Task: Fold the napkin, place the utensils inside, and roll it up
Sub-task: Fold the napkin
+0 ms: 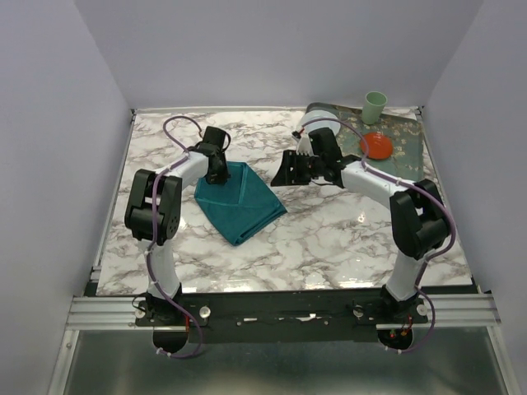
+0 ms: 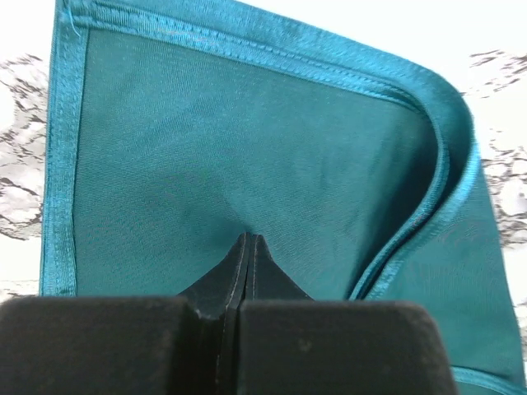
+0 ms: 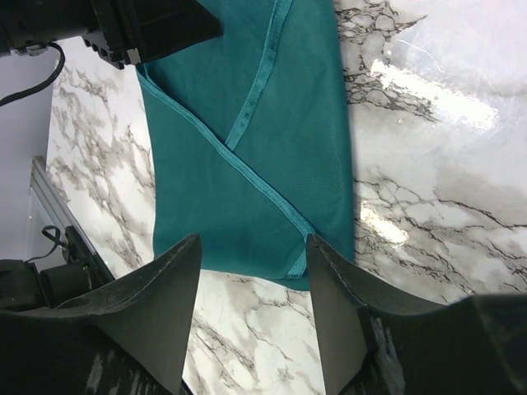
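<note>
Napkin: your teal blue-green soft cloth napkin (image 1: pixel 239 202) lies partly folded on the marble desk (image 1: pixel 346 239).
Left pincer (image 2: pixel 247 247): closed at the napkin's far corner; you cannot see whether it pinches cloth.
Right pincer (image 3: pixel 251 243): wide, holding nothing.

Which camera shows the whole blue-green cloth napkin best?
The top camera. There the teal blue-green cloth napkin lies whole on the marble table, folded, its far corner at the left gripper. The left wrist camera shows only a close patch with hems. The right wrist camera shows most of it, cut off at the top.
</note>
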